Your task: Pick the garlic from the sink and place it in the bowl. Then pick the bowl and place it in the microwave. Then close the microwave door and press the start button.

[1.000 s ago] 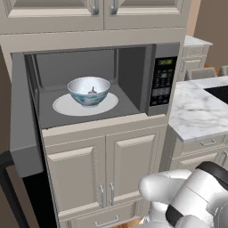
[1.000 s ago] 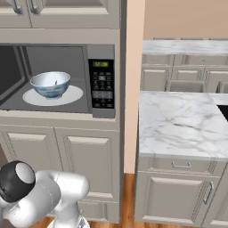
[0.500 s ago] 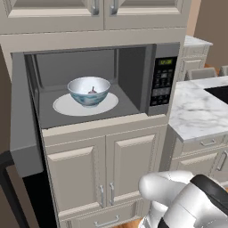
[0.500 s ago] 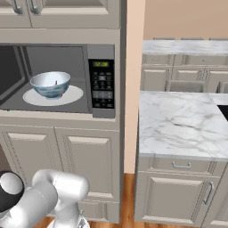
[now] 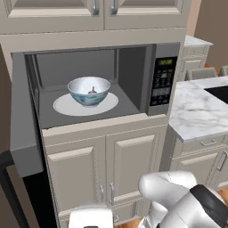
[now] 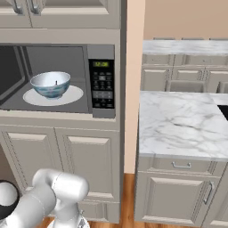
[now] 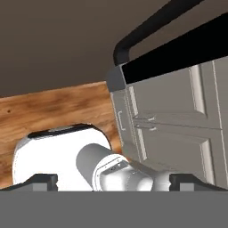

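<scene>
The bowl [image 5: 89, 91] [image 6: 50, 84] stands on a flat white plate [image 5: 67, 107] inside the open microwave [image 5: 133, 80] [image 6: 67, 58]. The garlic [image 5: 92, 90] lies in the bowl, and its tip [image 6: 56, 82] peeks over the rim. The microwave door [image 5: 20, 124] [image 7: 178, 51] hangs swung out to the left, its black handle [image 5: 6, 187] [image 7: 147, 26] low at the left. My gripper [image 7: 116, 181] is open and holds nothing, well above the floor, out in front of the cabinets. A dark corner of the sink [image 5: 218, 93] shows at the far right.
The black keypad panel [image 5: 161, 82] [image 6: 102, 82] is at the microwave's right. Cream cabinet doors [image 5: 102, 169] [image 7: 178, 129] stand below it. A marble counter [image 5: 196, 111] [image 6: 178, 124] juts out on the right. Wooden floor [image 7: 53, 111] lies under the hand.
My arm has sunk lower in both base views over the last second. The bowl, the garlic and the door have not moved, and the gripper stays open.
</scene>
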Robot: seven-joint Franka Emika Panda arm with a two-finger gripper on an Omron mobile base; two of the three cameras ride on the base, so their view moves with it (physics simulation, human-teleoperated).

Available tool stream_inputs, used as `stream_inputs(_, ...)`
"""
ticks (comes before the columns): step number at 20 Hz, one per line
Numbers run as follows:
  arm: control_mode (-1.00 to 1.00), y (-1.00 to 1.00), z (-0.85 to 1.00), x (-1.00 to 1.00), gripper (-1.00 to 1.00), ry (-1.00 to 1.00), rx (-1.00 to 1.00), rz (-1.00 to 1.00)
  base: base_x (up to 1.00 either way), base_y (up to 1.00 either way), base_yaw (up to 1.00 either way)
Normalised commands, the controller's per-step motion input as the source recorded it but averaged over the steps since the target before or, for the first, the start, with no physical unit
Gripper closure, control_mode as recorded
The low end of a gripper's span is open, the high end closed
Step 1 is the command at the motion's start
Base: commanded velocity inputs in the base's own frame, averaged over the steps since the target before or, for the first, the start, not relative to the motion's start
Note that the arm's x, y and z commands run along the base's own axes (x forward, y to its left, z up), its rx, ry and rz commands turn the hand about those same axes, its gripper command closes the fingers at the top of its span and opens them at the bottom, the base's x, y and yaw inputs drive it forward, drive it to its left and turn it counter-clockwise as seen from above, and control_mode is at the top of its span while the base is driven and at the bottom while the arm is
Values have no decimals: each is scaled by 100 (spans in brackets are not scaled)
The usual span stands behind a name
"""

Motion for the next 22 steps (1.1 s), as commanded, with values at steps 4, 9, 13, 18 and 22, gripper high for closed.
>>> stream_inputs(4,-100,-30,-19,56,-100,0,0,-45,0,0,0)
stream_inputs(9,-100,-33,-14,19,-100,0,0,-44,0,0,0)
stream_inputs(13,-100,40,-15,-97,-100,-26,0,-15,0,0,0)
stream_inputs(18,-100,100,-9,-40,-100,-32,-11,0,0,0,0)
stream_inputs(22,-100,100,0,22,-100,-22,-16,-1,0,0,0)
